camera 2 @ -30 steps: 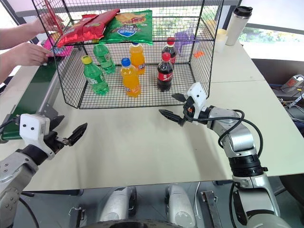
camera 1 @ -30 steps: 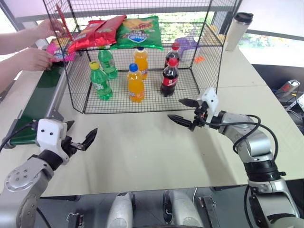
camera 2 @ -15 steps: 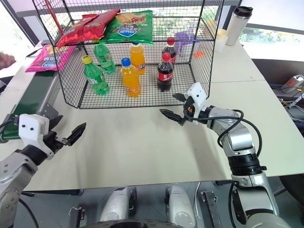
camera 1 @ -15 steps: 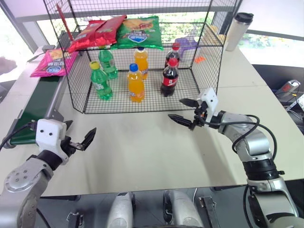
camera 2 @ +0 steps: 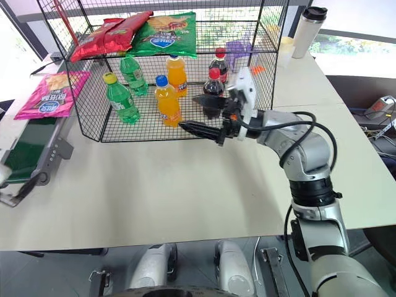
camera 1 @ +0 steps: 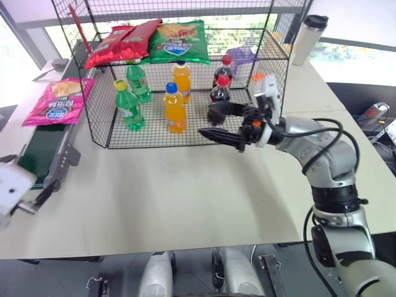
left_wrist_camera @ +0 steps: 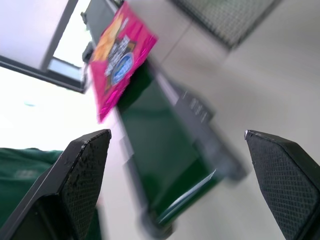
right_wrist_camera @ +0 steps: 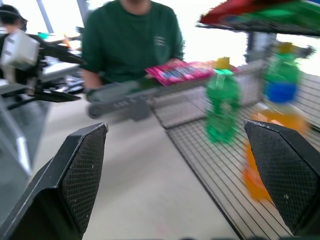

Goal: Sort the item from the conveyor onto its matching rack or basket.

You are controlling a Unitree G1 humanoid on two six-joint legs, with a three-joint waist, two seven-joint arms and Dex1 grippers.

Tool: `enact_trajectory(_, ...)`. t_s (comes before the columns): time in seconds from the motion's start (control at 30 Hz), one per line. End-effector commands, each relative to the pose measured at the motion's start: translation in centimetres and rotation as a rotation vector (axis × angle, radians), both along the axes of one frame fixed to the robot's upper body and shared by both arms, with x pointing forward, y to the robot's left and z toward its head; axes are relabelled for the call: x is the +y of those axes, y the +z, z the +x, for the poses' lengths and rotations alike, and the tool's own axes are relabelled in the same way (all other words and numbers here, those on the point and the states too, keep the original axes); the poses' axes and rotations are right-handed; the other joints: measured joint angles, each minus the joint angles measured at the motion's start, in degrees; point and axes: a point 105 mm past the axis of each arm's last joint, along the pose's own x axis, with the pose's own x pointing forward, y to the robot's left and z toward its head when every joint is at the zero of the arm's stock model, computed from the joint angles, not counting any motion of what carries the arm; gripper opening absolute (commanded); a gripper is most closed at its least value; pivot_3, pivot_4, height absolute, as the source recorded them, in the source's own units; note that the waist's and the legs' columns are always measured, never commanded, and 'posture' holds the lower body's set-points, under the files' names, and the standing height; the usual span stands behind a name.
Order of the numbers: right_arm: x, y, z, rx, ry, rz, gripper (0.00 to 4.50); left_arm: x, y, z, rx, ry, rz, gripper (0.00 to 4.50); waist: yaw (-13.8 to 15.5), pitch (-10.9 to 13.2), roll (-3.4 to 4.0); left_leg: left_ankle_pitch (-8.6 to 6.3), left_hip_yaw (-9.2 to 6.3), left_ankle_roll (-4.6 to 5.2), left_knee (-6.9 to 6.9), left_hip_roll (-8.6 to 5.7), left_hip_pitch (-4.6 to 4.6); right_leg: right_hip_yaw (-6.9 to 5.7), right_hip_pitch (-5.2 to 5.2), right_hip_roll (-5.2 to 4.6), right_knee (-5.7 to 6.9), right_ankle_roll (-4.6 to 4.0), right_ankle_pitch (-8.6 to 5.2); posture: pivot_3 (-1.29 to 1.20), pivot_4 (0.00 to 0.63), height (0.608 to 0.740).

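On the far left end of the green conveyor [camera 1: 38,143] the pink crisps bag [camera 1: 59,101] lies flat, picture side up, just beside the black wire rack [camera 1: 99,133] but outside it. In the left eye view the rack's upper shelf carries two red bags [camera 1: 120,42] and a green bag [camera 1: 177,42], and its floor holds green bottles [camera 1: 128,106], orange bottles [camera 1: 174,109] and cola bottles [camera 1: 217,91]. The right gripper [camera 1: 216,124] hangs in front of the rack near the cola bottles, pointing left, fingers spread wide with nothing in them. A steel tumbler [camera 1: 308,39] stands on the table [camera 1: 185,192] behind the rack's right corner.

Right eye view, same deal: bag on the belt, right gripper empty in front of the rack.

Left wrist view: the left gripper [left_wrist_camera: 190,185] has its two fingers wide apart, holding nothing, with the pink bag on the conveyor showing between them, well apart from them.

Right wrist view: wide-open fingers again, pink bag on the belt past the bottles, and a person in a green shirt [right_wrist_camera: 131,42] behind the conveyor. The left gripper [right_wrist_camera: 47,70] shows off to the side there, fingers apart.
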Motion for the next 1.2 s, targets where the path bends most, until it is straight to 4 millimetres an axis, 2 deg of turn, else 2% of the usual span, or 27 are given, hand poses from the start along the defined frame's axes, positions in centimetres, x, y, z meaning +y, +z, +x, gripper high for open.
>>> enact_trajectory(0.03,1.6,1.0,-0.4,-0.063,0.062,0.028,4.50,1.0,0.0,-2.0,0.021,0.028,0.162,4.43,0.0,0.0,0.02,-0.02,0.05,-0.04,-0.01,0.04,-0.01,0.00,-0.13,-0.02,-0.08,-0.04,0.03,0.00,0.150,0.740)
enact_trajectory(0.2,3.5,-0.2,-0.8,-0.098,0.136,-0.008,4.50,2.3,-1.3,-4.4,0.031,0.085,0.258,4.43,-0.1,0.0,-0.03,-0.20,0.26,-0.29,0.01,0.25,-0.25,-0.03,-0.15,0.04,-0.43,-0.11,0.11,0.00,0.150,0.740)
enact_trajectory(0.33,4.3,-1.7,0.3,-0.131,0.116,-0.039,4.50,3.3,-2.4,-5.2,0.031,0.096,0.381,4.43,-0.1,0.0,-0.05,-0.19,0.24,-0.28,0.10,0.25,-0.62,-0.10,-0.42,0.11,-0.42,-0.06,0.15,0.00,0.150,0.740)
enact_trajectory(0.6,3.7,-3.1,1.4,-0.143,0.061,-0.074,4.50,3.2,-3.7,-4.1,0.009,0.052,0.402,4.43,-0.1,-0.1,-0.06,-0.19,0.25,-0.28,0.21,0.26,-0.70,-0.11,-0.46,0.12,-0.39,-0.02,0.22,0.00,0.150,0.740)
enact_trajectory(1.2,2.4,-3.4,1.9,-0.157,-0.027,-0.086,4.50,2.6,-5.5,-0.6,-0.013,-0.008,0.404,4.43,-0.1,-0.1,-0.09,-0.18,0.28,-0.27,0.30,0.32,-0.49,-0.09,-0.48,0.17,0.16,0.02,0.24,0.00,0.150,0.740)
